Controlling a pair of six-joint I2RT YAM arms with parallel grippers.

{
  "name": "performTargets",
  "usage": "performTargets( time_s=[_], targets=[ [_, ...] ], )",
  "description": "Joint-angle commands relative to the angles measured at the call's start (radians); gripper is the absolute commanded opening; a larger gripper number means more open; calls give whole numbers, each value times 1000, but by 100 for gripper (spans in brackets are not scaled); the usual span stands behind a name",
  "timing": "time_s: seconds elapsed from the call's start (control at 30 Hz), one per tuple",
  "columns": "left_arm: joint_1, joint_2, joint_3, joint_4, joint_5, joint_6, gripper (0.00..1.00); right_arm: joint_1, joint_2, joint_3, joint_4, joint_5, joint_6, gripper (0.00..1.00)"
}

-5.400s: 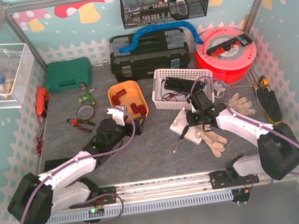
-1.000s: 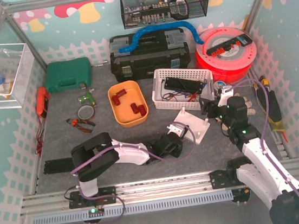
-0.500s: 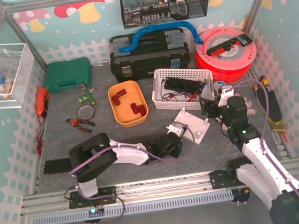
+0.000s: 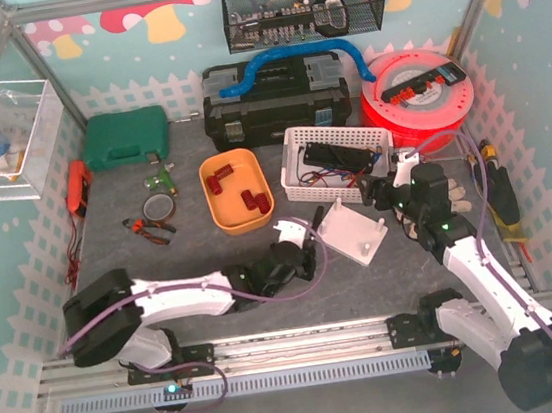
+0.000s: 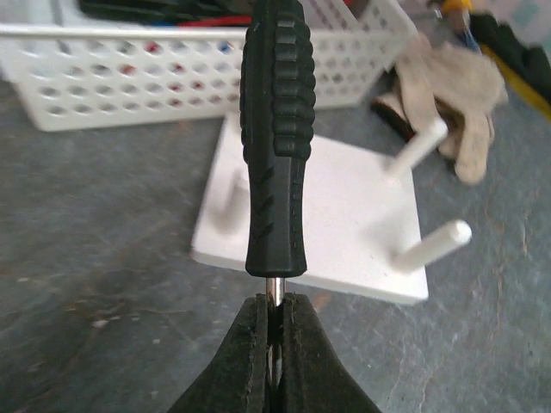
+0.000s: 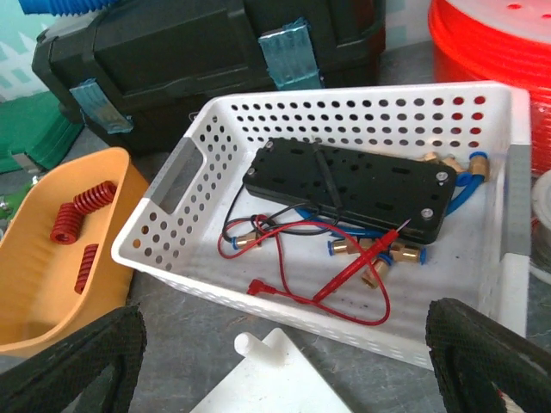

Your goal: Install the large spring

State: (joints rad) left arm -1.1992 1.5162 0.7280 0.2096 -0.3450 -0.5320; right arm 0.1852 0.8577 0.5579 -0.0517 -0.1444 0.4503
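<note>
Black ribbed rubber covers the handle of the screwdriver (image 5: 274, 146). Its bare steel shank is clamped between the left fingers (image 5: 256, 327), above the grey counter (image 5: 103, 284), with the handle pointing away. Just beyond it the white peg plate (image 5: 344, 224) lies flat on the counter, its round pegs sticking up. Off to the right, the right fingers (image 6: 82, 353) hang spread wide, gripping nothing, and face the white basket (image 6: 344, 89). Inside the basket sit a black board (image 6: 344, 185) and red leads (image 6: 344, 288). Left of the basket, the red springs (image 6: 79, 209) lie in the orange tray (image 6: 26, 284), apart from both arms. Behind these stand a black toolbox (image 6: 198, 52) and a red reel (image 6: 491, 43).
</note>
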Motion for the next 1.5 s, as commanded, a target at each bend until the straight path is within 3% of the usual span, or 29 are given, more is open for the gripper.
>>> performTargets(
  time_s=[0.0,0.13,0.33,0.43,0.67,0.8,1.0,1.47],
  targets=[
    [28,-129,-65,-58,-173,-109,0,22,26,9,7,-13,-3,89],
    [140,-261,-162,-135,-194,-282,0,28,19,-27,18,25,-14,89],
    [392,-547,-397,-229,-216,-600,0,28,-11,-46,33,26,-14,89],
    [476,-699,-472,-367,-282,-741,0,30,-6,-53,43,20,-13,89],
    [705,-953,-518,-571,-253,-842,0,107,59,-47,86,-54,-49,88],
    [843,-907,-488,-584,-177,-810,0,224,114,-18,90,1,-90,88],
    [1002,-700,-423,-605,-90,-820,0,325,169,3,95,72,-122,89],
    [1072,-444,-351,-554,-106,-794,3,340,163,-3,89,136,-124,89]
  ],
)
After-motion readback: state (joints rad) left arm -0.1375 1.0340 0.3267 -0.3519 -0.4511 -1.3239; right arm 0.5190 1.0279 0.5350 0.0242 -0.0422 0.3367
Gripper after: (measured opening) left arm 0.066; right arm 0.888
